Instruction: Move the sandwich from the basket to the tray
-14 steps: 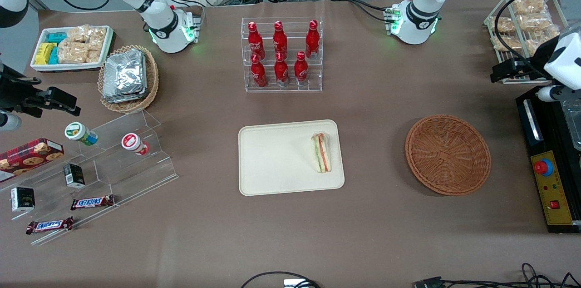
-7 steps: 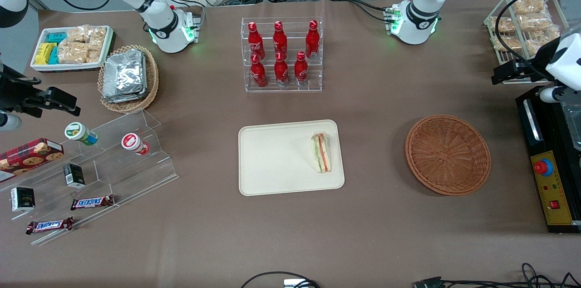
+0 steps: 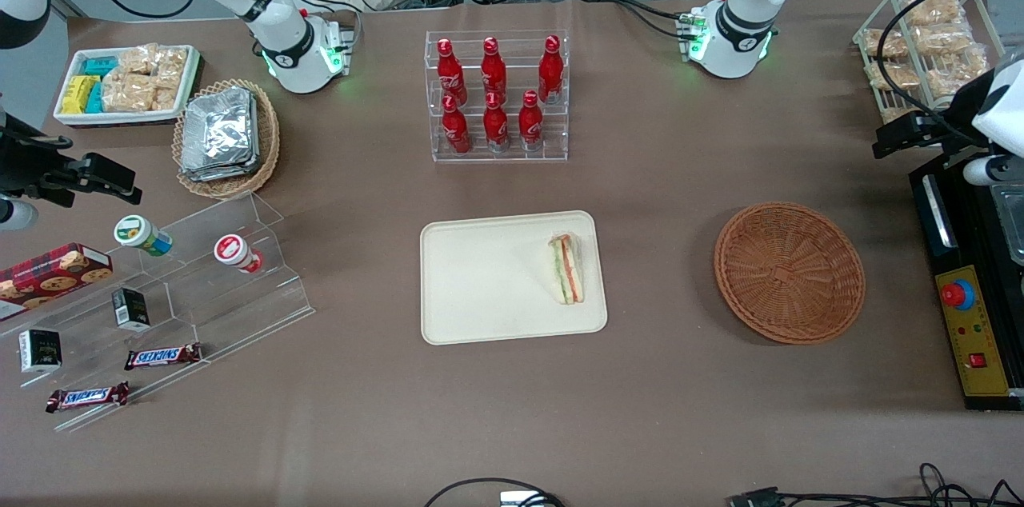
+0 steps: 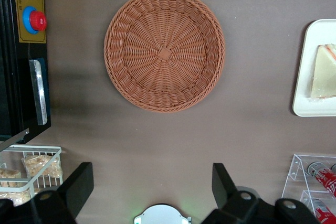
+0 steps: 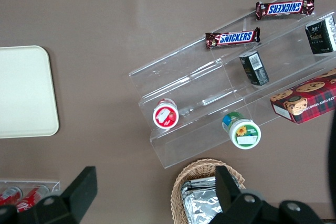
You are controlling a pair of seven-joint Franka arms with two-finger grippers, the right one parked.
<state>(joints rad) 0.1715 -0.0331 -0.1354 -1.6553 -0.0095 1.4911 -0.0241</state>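
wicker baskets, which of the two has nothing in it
The round reddish-brown basket toward the working arm's end is bare inside; the lighter tan basket holds foil packets. The sandwich lies on the tray. The open pincer is above the table.

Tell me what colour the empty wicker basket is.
Reddish-brown basket, clearest in the left wrist view; the gripper is open near the wire snack rack.

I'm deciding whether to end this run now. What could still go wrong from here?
Little, judging by the layout. The sandwich lies on the tray close to the rim facing the basket, so a bump to the tray might slide it off. The gripper hangs open, high above the table, farther from the front camera than the empty basket, close to the wire rack of snack bags; a careless move of the arm could clip that rack.
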